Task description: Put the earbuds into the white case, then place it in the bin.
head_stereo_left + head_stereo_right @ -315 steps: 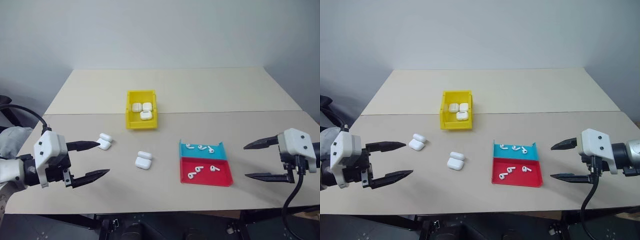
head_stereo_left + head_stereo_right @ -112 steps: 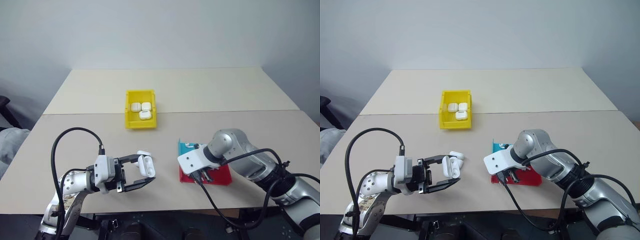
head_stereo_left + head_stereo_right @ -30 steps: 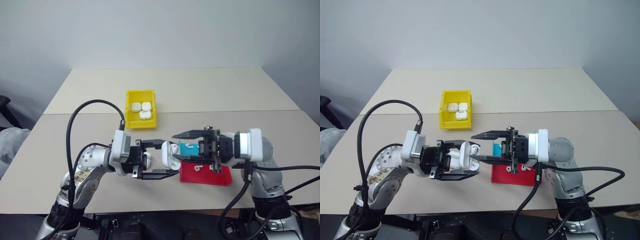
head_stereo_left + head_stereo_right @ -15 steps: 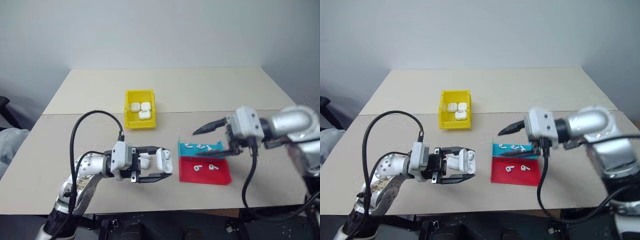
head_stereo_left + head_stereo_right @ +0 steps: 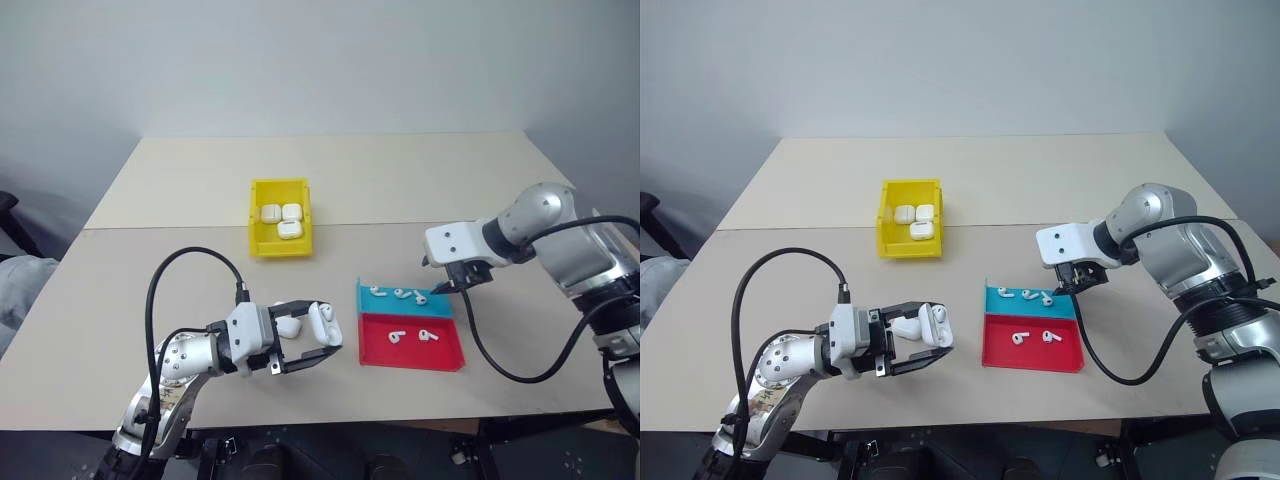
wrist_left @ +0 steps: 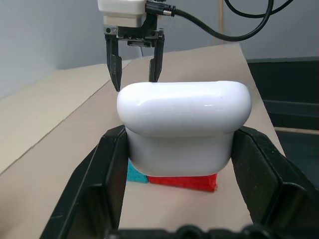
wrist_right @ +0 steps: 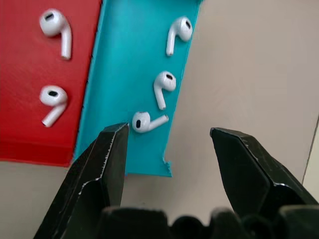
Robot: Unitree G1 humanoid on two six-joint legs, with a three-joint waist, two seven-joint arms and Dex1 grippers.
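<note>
the left gripper [image 5: 318, 344] is clamped on the white case [image 5: 325, 325], held just above the counter [image 5: 180, 200] near its front edge; the case's long axis seems to run across the fingers, lid end up. another white case [image 5: 288, 325] sits just behind the fingers. further right, the right gripper [image 7: 167, 159] hangs with jaws spread and empty over the far edge of the teal-and-red tray [image 5: 445, 350], pointing steeply down at the earbuds [image 7: 148, 121]. farthest back, the bin [image 5: 258, 215] holds three cases.
</note>
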